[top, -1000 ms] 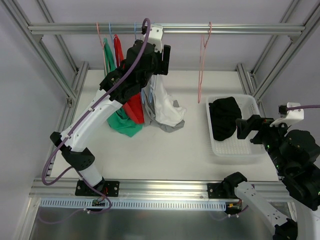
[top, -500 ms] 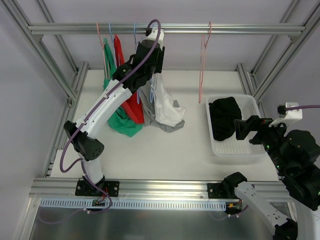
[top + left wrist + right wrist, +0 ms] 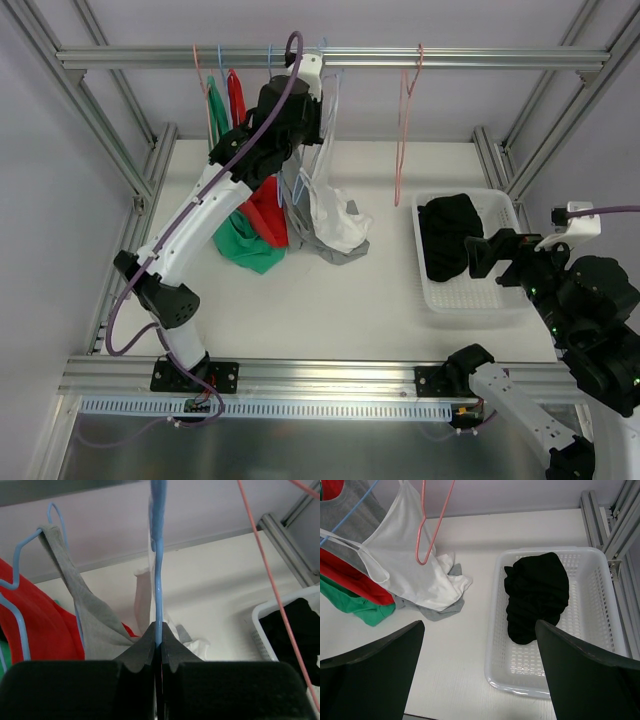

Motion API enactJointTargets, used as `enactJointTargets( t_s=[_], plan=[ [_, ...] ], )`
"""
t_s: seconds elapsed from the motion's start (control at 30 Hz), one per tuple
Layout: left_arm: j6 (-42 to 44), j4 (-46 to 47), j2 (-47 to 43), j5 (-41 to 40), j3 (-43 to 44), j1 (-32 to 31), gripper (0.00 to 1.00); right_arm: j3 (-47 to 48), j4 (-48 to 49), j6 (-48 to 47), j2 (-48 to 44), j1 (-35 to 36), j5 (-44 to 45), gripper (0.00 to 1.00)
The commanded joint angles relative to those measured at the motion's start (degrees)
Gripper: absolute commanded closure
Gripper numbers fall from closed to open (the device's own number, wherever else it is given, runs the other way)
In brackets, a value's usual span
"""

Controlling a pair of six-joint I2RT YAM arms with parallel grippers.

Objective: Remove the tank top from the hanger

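A white tank top (image 3: 335, 215) hangs from a blue hanger (image 3: 158, 570) on the top rail, its hem bunched on the table. My left gripper (image 3: 158, 630) is up at the rail (image 3: 300, 100), shut on the blue hanger's wire, which runs straight up from between the pads. The white tank top (image 3: 142, 597) shows just behind that wire. From the right wrist it is seen as a strappy white tank top (image 3: 410, 575). My right gripper (image 3: 480, 670) hovers open over the near edge of the basket, holding nothing.
Grey (image 3: 75, 595), red (image 3: 265, 215) and green (image 3: 240, 245) tops hang on neighbouring hangers to the left. A bare pink hanger (image 3: 405, 130) hangs to the right. A white basket (image 3: 470, 295) at the right holds a black garment (image 3: 448, 235).
The left gripper has gone from open to shut on the blue hanger wire, staying up by the rail. The white top's straps have shifted a little. The right arm has barely moved.
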Motion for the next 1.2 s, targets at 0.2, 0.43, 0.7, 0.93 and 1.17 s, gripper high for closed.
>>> enactJointTargets(
  t_s=[0.2, 0.43, 0.7, 0.93, 1.17],
  plan=[
    [-3.25, 2.42, -10.32, 6.06, -0.59, -2.96, 1.00, -0.23, 4.54, -0.57, 1.46, 0.37, -2.41, 0.01],
    [-5.28, 2.77, -19.88, 6.85, -14.19, -8.04, 1.00, -1.72, 7.35, -1.63, 1.37, 0.37, -12.22, 0.01],
    [-9.31, 2.16, -40.80, 9.55, -40.98, -19.92, 1.00, -6.55, 20.33, 1.44, 7.06, 0.28, -41.40, 0.00],
    [-21.70, 1.28, -58.13, 17.57, -58.58, -21.42, 1.00, -9.02, 28.89, 1.89, 18.66, 3.87, -45.14, 0.26],
    [-25.05, 1.01, -65.79, 19.50, -62.48, -21.51, 1.00, -7.79, 31.88, -0.12, 27.11, 12.67, -40.12, 0.48]
  ],
)
